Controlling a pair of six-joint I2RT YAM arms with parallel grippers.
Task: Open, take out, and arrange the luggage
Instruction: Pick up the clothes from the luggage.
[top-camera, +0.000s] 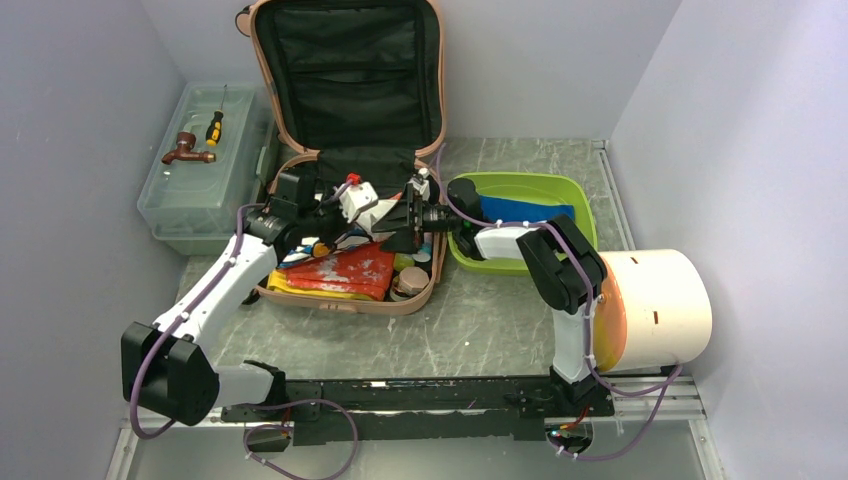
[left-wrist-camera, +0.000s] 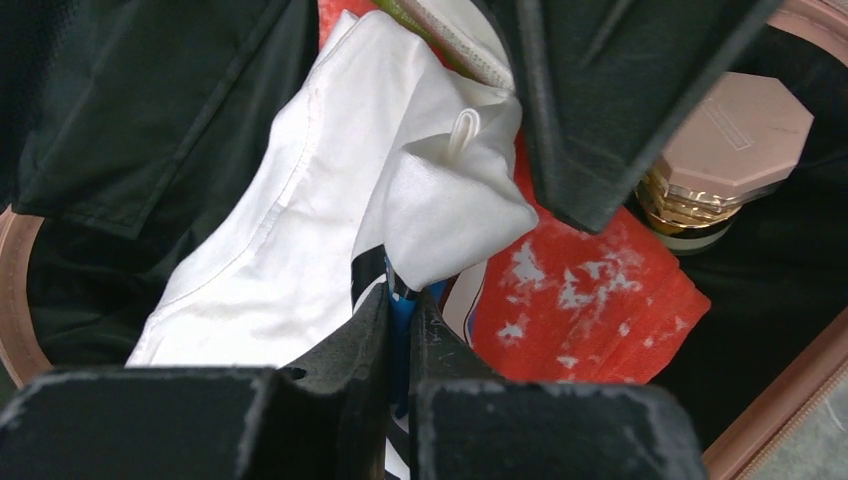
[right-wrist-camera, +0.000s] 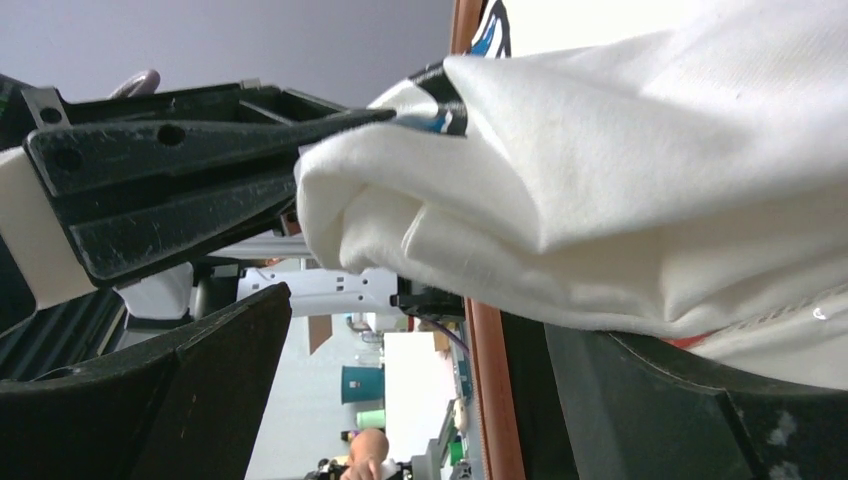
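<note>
Take-out step: clamping white garment (left-wrist-camera: 300, 250) in left pincer (left-wrist-camera: 400, 330), holding right pincer (top-camera: 402, 214) wide open alongside. Next: lift clear of luggage (top-camera: 345, 80).

Bright even overhead light, soft shadows, wrist views blurred up close

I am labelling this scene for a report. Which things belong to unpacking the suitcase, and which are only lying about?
For the job: suitcase, open; white cloth, held by the left gripper; right gripper, open beside it; red cloth; pink-capped bottle; perhaps the green tray.
Lying about: plastic toolbox, screwdriver, brown tap, white drum.
</note>
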